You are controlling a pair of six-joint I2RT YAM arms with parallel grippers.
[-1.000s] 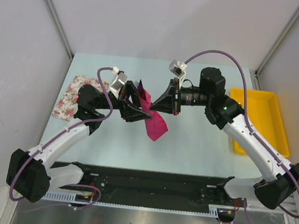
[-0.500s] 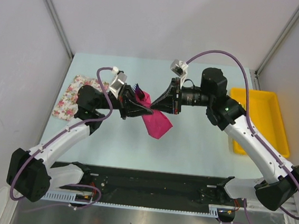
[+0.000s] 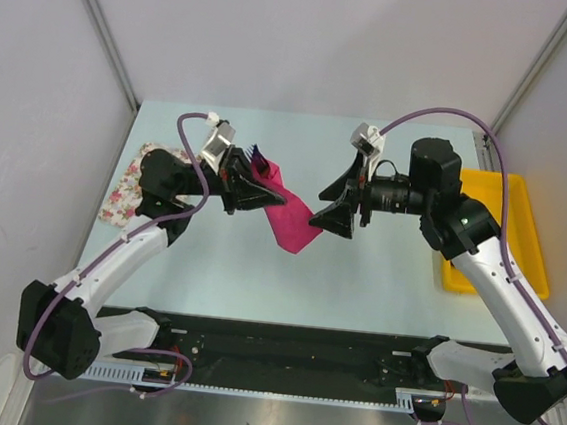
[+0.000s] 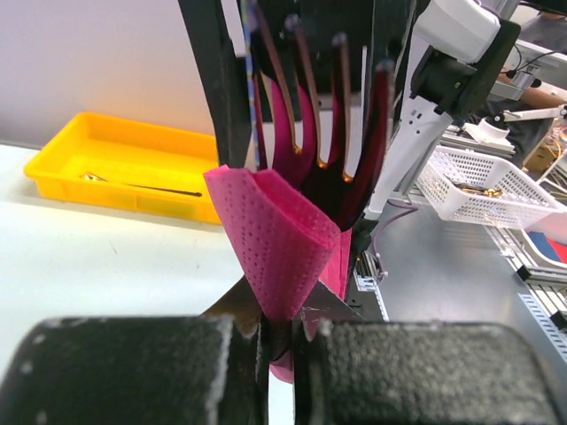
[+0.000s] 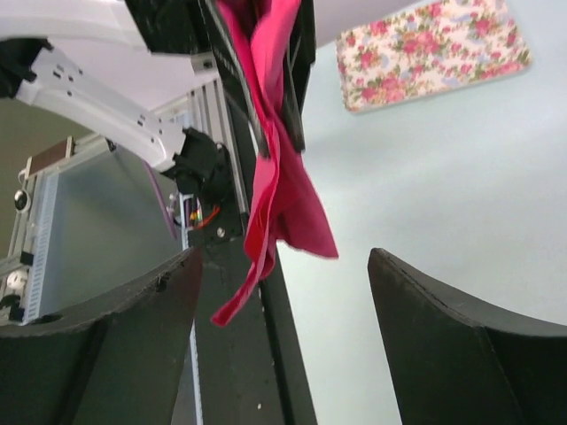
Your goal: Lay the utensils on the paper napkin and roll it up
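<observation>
Above counter (image 3: 378, 272) centre | left pincer (image 3: 263, 198) clamped tight on paper napkin (image 3: 292, 223), lifted off the surface, loosely rolled, lower end dangling | purple fork (image 3: 259, 157) tines poke from its top | right pincer (image 3: 332, 207) spread wide, empty, just beside dangling end

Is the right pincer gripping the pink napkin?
No, the right pincer stands open, and the napkin hangs from the left pincer alone.
</observation>
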